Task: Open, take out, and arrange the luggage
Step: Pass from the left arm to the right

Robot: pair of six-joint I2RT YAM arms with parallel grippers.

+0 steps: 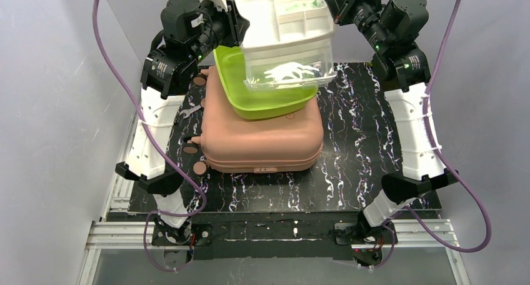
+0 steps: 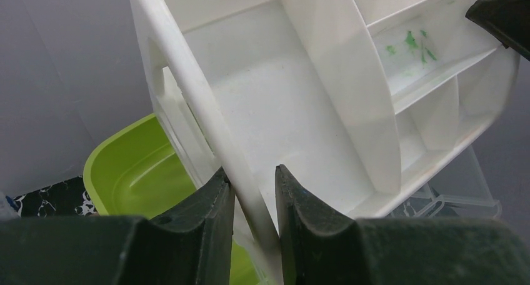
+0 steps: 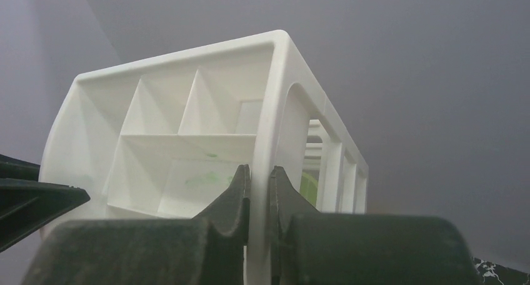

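Well, the pink suitcase (image 1: 262,141) lies flat and shut on the black marbled table (image 1: 375,141), roughly in the middle, with its small wheels (image 1: 191,149) along the left side. A green tray (image 1: 250,100) sits on top of its far half, and a clear box (image 1: 287,72) hangs above that tray, tilted and jutting over the tray's right edge.

Above all of this, a white organizer (image 1: 281,16) is held in the air between the two arms, clear of the tray, with the box right against its underside. The left gripper (image 1: 222,13) is clamped on the left rim of the organizer; its wrist view shows the two dark fingers (image 2: 206,204) pressed against either face of that thin white wall, with the green tray (image 2: 131,166) low behind it. The right gripper (image 1: 334,7) grips the opposite rim, and its own view shows the fingers (image 3: 234,191) squeezed onto both sides of the white edge there. The organizer's dividers face the cameras, and one of its narrow compartments carries faint green marks (image 2: 412,44). Neither gripper touches the suitcase
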